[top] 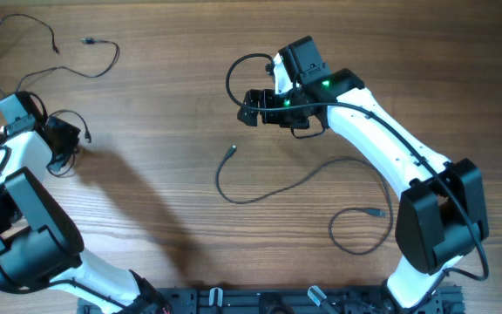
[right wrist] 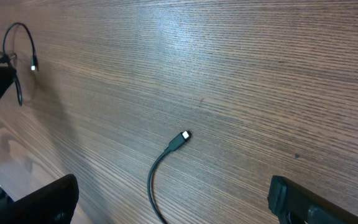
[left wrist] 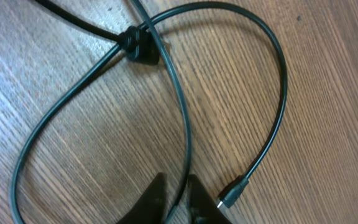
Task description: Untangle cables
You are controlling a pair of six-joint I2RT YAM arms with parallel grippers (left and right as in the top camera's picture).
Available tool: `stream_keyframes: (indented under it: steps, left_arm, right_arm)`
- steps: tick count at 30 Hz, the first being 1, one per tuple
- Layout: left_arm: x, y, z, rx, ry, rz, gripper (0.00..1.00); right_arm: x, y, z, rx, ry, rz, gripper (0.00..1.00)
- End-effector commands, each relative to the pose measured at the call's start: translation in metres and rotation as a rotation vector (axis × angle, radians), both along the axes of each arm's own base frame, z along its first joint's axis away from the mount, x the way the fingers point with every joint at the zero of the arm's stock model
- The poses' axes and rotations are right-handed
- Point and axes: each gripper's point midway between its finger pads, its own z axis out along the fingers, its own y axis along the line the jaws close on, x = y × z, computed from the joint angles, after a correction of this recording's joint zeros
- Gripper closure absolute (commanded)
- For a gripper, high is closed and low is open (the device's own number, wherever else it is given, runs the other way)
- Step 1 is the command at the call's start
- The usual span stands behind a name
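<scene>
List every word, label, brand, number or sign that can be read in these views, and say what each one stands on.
None: no readable text appears in any view.
Nothing is printed on the brown wood-grain table, the thin black cables or the white-and-black robot arms.
The only marks are two small green indicator lights near the right arm's wrist, and they carry no characters.

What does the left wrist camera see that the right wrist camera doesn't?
Only the left wrist view: the left pincer pinching one strand. Only the right wrist view: the right pincer wide open by a loose cable end. Both: a looped cable with a knot, and black cable on the wooden table.
</scene>
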Motion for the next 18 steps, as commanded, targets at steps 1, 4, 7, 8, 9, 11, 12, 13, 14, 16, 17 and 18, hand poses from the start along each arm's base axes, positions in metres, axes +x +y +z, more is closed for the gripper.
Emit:
stream_keyframes:
  steps: [1,4,7,8,9,11,12,13,14,16,17,18]
  left_arm:
    - [0.001,-0.002,-0.006,-0.015,-0.003,0.017,0.96]
    - [0.023,-0.006,0.006,-0.077,-0.119,0.028,0.96]
    - [0.057,-0.014,0.045,-0.174,-0.283,0.024,0.96]
    - [0.060,-0.012,0.053,-0.171,-0.302,0.034,0.96]
    - [0.062,-0.010,0.063,-0.158,-0.320,0.030,0.96]
    - [0.046,-0.007,0.054,-0.110,-0.229,0.026,0.75]
    - [0.035,-0.007,0.044,-0.082,-0.158,0.004,0.58]
    - [0.022,-0.006,0.031,-0.045,-0.067,-0.016,0.56]
    - [0.011,-0.005,0.021,-0.023,0.002,-0.014,0.56]
    - [-0.002,-0.006,0.000,-0.034,0.090,-0.001,0.48]
    - [-0.005,-0.005,-0.005,-0.029,0.109,0.004,0.43]
    - [-0.009,-0.002,-0.008,-0.012,0.130,0.014,0.41]
  right_arm:
    - [-0.001,-0.002,-0.009,-0.018,0.015,-0.005,0.00]
    - [-0.001,-0.002,-0.009,-0.018,0.015,-0.006,0.00]
    - [-0.001,-0.002,-0.009,-0.018,0.015,-0.005,0.00]
    - [-0.001,-0.002,-0.009,-0.018,0.015,-0.006,0.00]
    - [-0.001,-0.002,-0.009,-0.018,0.015,-0.006,0.00]
    - [-0.001,-0.002,-0.009,-0.018,0.015,-0.005,0.01]
    - [-0.002,-0.002,-0.009,-0.018,0.015,-0.006,0.00]
    - [-0.002,-0.002,-0.009,-0.018,0.015,-0.006,0.00]
    - [-0.001,-0.002,-0.009,-0.018,0.015,-0.006,0.00]
    - [-0.001,-0.002,-0.009,-0.018,0.015,-0.005,0.00]
    - [-0.001,-0.002,-0.009,-0.018,0.015,-0.006,0.00]
    - [-0.001,-0.002,-0.009,-0.018,0.015,-0.006,0.00]
